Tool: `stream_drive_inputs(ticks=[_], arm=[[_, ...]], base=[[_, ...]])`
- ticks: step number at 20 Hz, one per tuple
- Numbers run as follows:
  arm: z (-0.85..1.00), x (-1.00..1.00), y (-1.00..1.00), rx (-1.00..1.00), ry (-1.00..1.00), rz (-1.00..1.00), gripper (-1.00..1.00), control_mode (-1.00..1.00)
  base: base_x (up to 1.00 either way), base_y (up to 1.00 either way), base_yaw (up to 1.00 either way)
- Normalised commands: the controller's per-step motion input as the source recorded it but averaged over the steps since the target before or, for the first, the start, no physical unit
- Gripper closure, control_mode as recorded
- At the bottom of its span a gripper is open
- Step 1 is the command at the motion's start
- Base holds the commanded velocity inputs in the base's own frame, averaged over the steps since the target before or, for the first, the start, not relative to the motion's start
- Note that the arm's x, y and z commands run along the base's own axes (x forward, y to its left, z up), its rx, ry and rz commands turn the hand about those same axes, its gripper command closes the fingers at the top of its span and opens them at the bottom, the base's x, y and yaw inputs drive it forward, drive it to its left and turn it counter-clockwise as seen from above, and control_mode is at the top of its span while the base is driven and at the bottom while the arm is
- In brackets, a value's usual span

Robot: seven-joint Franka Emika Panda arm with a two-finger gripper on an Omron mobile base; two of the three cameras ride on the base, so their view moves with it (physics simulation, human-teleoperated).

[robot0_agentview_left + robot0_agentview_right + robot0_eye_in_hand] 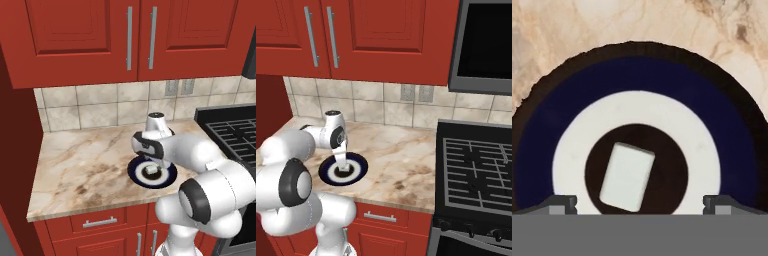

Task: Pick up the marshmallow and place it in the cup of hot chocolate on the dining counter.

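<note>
Red cabinets and a tiled backsplash frame a narrow marble worktop (85, 165) beside a black stove (476, 175); this is not the dining counter, and the cup of hot chocolate is not visible from this position. A round dark blue plate (167, 176) with a white ring sits near the front edge of the worktop. The marshmallow (627, 176) lies in the dark centre of that plate, rotated slightly off square as seen in the hand view. The gripper (640, 202) hangs directly above the plate, pointing straight down, with its fingertips (562, 204) spread wide, one on each side of the marshmallow and well clear of it; it holds nothing. Judged stage: final descent before the grasp. Risks from this point are as follows. Because the block is rotated relative to the closing axis, the fingers may contact its corners rather than its flat faces, which could twist it or squeeze it out sideways. The block is low and small, so closing too high could miss it entirely, while descending too far could press the fingertips onto the plate and shift or tip it. The block looks soft, so excessive closing force may deform it and weaken the hold during transport.
</note>
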Motion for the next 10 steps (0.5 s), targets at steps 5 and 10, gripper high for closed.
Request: stream_drive_inputs(ticks=[5, 10], arm=[[-0.25, 0.08, 0.0, 0.0, 0.02, 0.0, -1.0, -1.0], [-0.26, 0.0, 0.0, 0.0, 0.0, 0.0, -1.0, -1.0]], base=[[0.0, 0.0, 0.0], [0.0, 0.0, 0.0]])
